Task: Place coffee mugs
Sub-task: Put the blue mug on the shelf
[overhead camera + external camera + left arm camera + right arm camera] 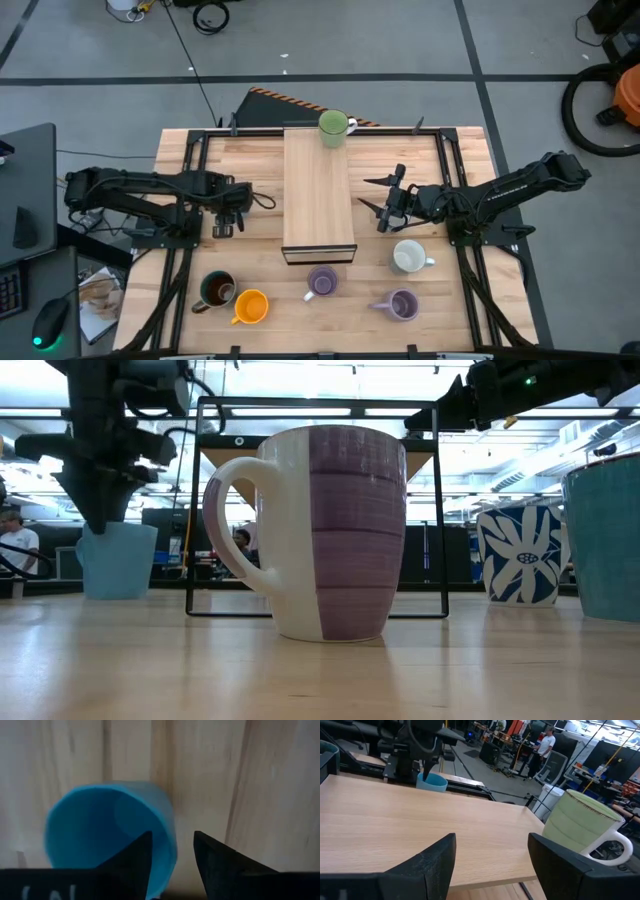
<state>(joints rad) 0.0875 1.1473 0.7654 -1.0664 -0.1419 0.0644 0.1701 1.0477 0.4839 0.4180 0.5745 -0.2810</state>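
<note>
Six ceramic mugs show from above, and a seventh, blue one appears in the other views. Nearest the front edge of the pale wooden table [470, 150] stand the dark brown mug [217, 290] and the orange mug [250, 306] side by side at the left, then two lavender striped mugs, one [322, 282] just before the raised wooden board [318, 195] and one [401, 305] further right. The white mug [409, 257] with a blue flower pattern sits a little behind these, near the right arm. At mid-table the left gripper [172, 855] reaches over the round blue mug [107, 832], one finger [132, 857] inside its rim and the other outside, the wall between them, not seen to be clamped. Opposite, the right gripper [380, 196] hangs beside the board with fingers spread apart. Farthest back, the pale green mug [333, 126] with a white handle rests on the board's rear end
</note>
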